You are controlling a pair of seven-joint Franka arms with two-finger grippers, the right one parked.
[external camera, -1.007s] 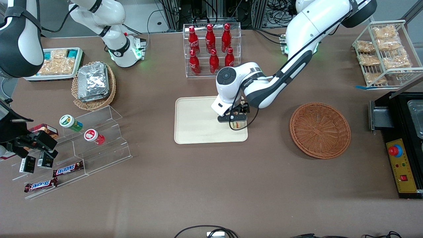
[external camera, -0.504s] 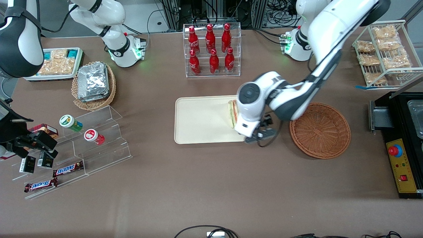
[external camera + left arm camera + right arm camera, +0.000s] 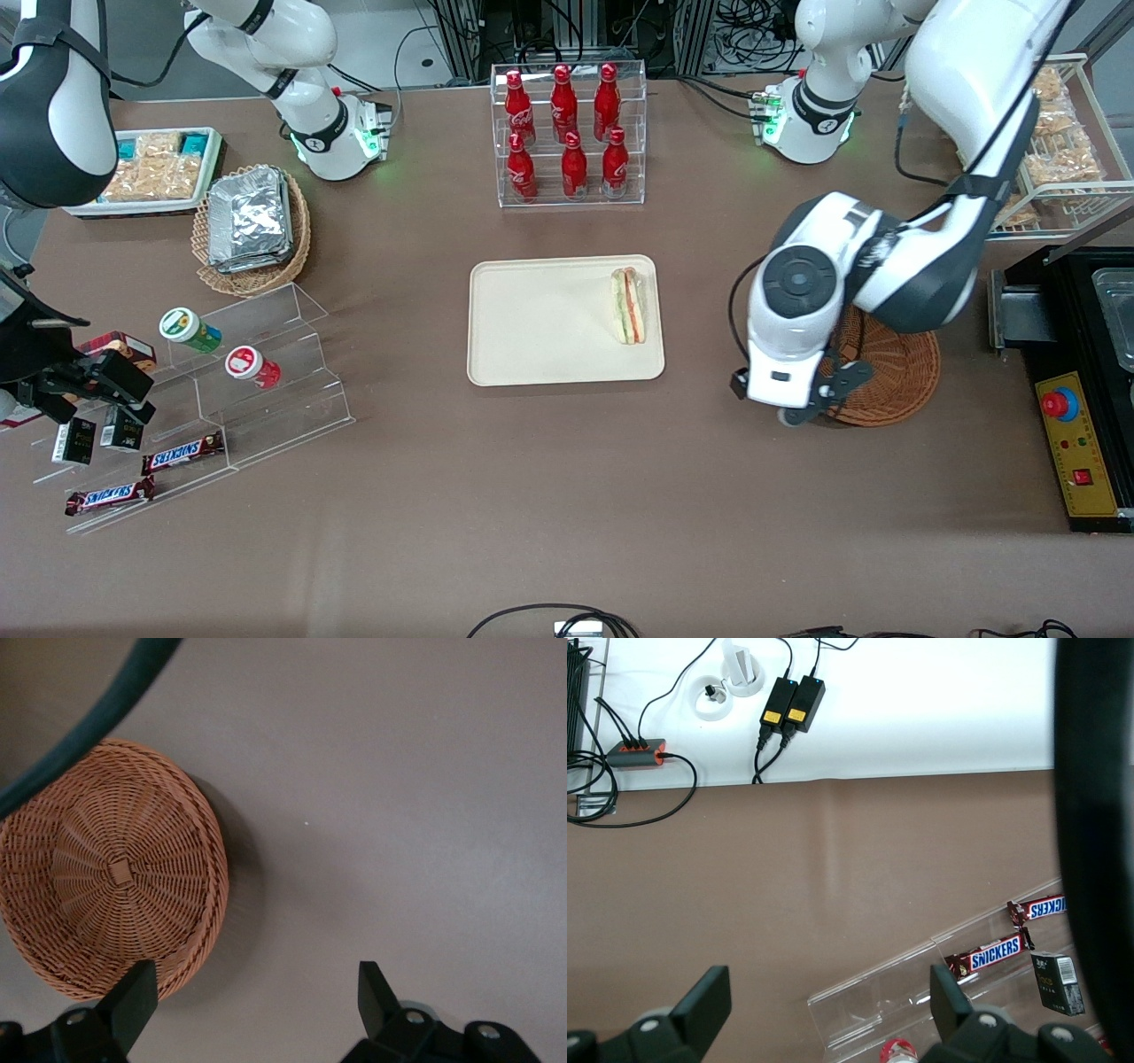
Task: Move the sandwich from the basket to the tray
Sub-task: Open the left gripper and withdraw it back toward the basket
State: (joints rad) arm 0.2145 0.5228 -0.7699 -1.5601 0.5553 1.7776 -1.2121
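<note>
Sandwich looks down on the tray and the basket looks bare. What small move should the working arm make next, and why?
Probably just lift clear and park. The sandwich lies on the tray near its edge toward the working arm, with nothing touching it. The basket holds nothing. The gripper hangs open and holding nothing over the bare table beside the basket's rim, so nothing seems left to carry.

bars (image 3: 182,454): I read "SNICKERS" in white letters on two brown bars on the clear shelf, one at (image 3: 109,496).
right wrist bars (image 3: 996,954): I read "SNICKERS" again on one bar; a second bar (image 3: 1043,906) shows only part of it.
bottles (image 3: 567,124): white writing, too small for me to read.
gripper (image 3: 257,1010): no words on it.
</note>
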